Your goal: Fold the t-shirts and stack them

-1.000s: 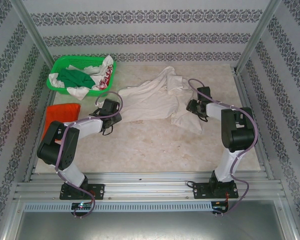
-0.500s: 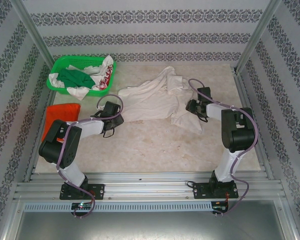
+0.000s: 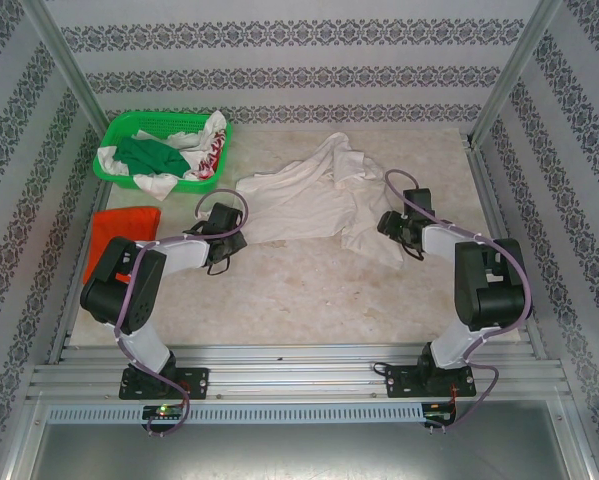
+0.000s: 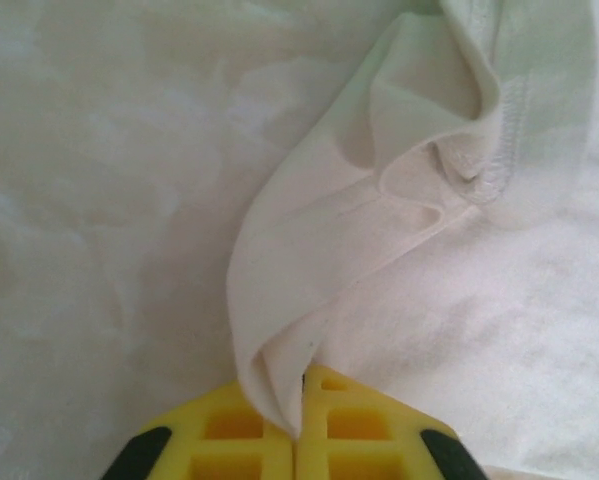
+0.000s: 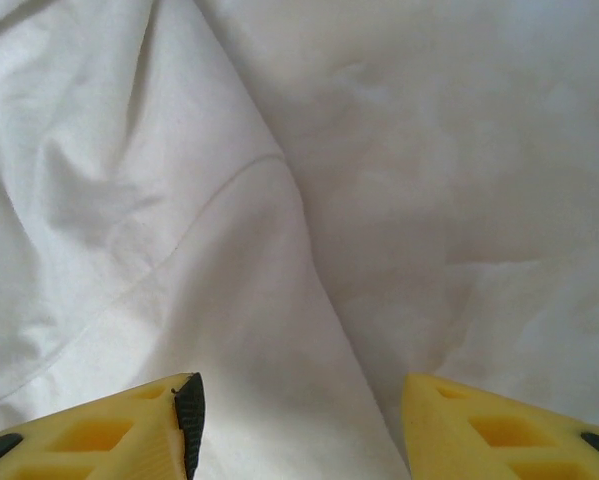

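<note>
progress: early | large cream-white cloth t-shirt crumpled mid desk, unfolded | orange-red cloth t-shirt apart at left edge, unstacked | left claw clenched on cream hem fold | right claw spread over cloth, grasping nothing | todo: fold, stack

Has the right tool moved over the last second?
Yes. In the top view the right tool has shifted slightly toward the near rail and rightward, at the cream-white t-shirt's edge.
</note>
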Robot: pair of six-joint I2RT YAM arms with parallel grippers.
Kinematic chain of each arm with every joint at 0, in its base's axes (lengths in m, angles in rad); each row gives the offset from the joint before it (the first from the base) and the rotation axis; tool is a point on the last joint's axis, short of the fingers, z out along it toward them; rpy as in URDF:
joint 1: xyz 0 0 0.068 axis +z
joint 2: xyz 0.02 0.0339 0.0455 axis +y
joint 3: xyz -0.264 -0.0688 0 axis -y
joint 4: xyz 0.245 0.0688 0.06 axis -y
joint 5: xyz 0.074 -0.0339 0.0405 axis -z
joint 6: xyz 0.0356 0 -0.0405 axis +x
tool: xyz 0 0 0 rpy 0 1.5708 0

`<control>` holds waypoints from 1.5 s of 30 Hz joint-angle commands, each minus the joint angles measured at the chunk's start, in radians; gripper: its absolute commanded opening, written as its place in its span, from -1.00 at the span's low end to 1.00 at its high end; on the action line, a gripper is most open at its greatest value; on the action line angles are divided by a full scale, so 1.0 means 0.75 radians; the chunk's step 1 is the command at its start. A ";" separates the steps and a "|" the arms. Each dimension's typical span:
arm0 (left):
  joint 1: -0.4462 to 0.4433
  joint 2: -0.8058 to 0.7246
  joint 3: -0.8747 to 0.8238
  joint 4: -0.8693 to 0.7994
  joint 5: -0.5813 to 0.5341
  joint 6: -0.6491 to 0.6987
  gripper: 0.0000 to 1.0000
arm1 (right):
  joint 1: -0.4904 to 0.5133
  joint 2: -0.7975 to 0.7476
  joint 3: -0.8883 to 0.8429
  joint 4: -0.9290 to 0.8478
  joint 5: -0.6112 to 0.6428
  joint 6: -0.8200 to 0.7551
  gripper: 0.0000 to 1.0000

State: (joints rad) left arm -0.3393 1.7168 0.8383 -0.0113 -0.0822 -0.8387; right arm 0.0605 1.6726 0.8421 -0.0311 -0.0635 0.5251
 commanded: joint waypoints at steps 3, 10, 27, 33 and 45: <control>-0.008 -0.011 0.020 0.005 -0.027 0.007 -1.00 | -0.003 0.076 0.068 -0.048 -0.092 -0.005 0.03; -0.008 -0.041 0.013 0.007 -0.053 -0.001 -0.27 | 0.003 0.131 0.116 -0.064 -0.090 -0.012 -0.37; 0.016 -0.023 0.065 -0.013 -0.111 0.013 -0.25 | -0.015 0.014 -0.019 -0.006 -0.044 0.005 -0.94; 0.031 0.021 0.080 -0.029 -0.142 0.010 -0.32 | -0.020 0.002 -0.029 0.003 -0.054 0.006 -0.94; 0.055 0.045 0.076 -0.010 -0.155 -0.003 -1.00 | -0.027 -0.069 -0.092 0.010 -0.054 0.009 -0.91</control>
State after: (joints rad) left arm -0.3099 1.7454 0.8776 -0.0139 -0.1699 -0.8410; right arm 0.0536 1.6680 0.7982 -0.0235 -0.1184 0.5220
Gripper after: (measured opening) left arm 0.049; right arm 0.048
